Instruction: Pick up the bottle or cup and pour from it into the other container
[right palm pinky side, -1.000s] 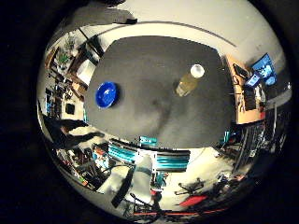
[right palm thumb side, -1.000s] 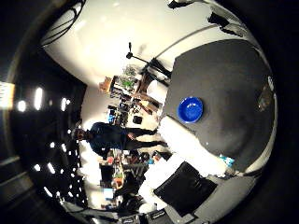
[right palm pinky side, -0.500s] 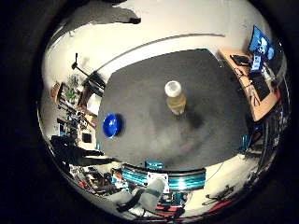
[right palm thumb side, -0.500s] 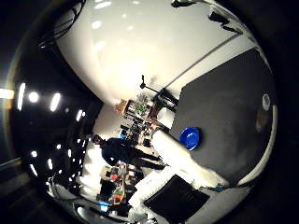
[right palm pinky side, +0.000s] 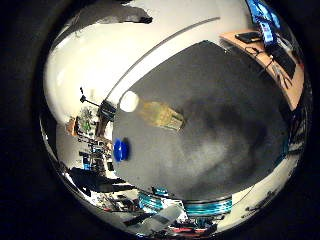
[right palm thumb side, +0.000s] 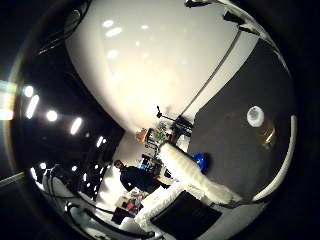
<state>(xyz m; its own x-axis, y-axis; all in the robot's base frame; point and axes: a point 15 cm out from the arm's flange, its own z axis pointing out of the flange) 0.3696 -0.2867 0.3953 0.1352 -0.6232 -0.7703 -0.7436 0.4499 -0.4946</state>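
A dark grey table (right palm pinky side: 220, 130) with a bottle and a blue cup, seen from the robot hand's palm above it.

The table fills much of the little finger side view, with a pale floor beyond its edge. A clear bottle (right palm pinky side: 157, 114) of yellowish liquid with a white cap stands on it, near the middle. The small blue cup (right palm pinky side: 120, 149) sits well apart from the bottle, close to the table's rim. A white part of the hand (right palm thumb side: 192, 172) crosses the thumb side view; whether its fingers are spread or curled cannot be told.
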